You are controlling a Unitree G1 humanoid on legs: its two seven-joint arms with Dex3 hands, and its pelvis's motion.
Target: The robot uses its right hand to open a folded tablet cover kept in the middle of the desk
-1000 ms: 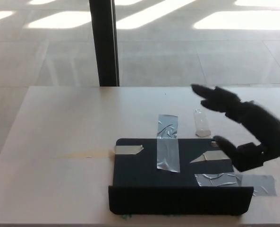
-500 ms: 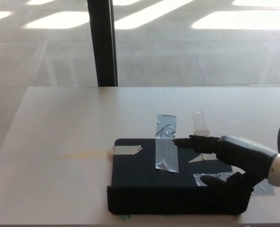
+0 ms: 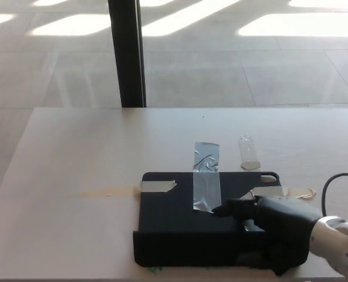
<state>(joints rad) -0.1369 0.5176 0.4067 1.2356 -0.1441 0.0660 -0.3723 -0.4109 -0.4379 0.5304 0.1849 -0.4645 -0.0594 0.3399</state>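
Observation:
A black tablet cover (image 3: 174,217) lies on the white desk (image 3: 91,153) near its front edge, held down by strips of grey tape (image 3: 206,176). Its near flap stands up as a low ridged wall along the front. My right hand (image 3: 267,220) rests low over the cover's right part, fingers stretched leftward across the top and thumb down at the front right corner. Whether it grips the flap is unclear. My left hand does not show.
A clear strip of tape (image 3: 249,152) sits on the desk behind the cover. A tan tape patch (image 3: 159,186) is at the cover's left corner. A black post (image 3: 125,53) stands beyond the desk's far edge.
My right hand has come down from above the desk's right side onto the cover, then slid lower toward the front right corner. The cover's far right edge now shows.

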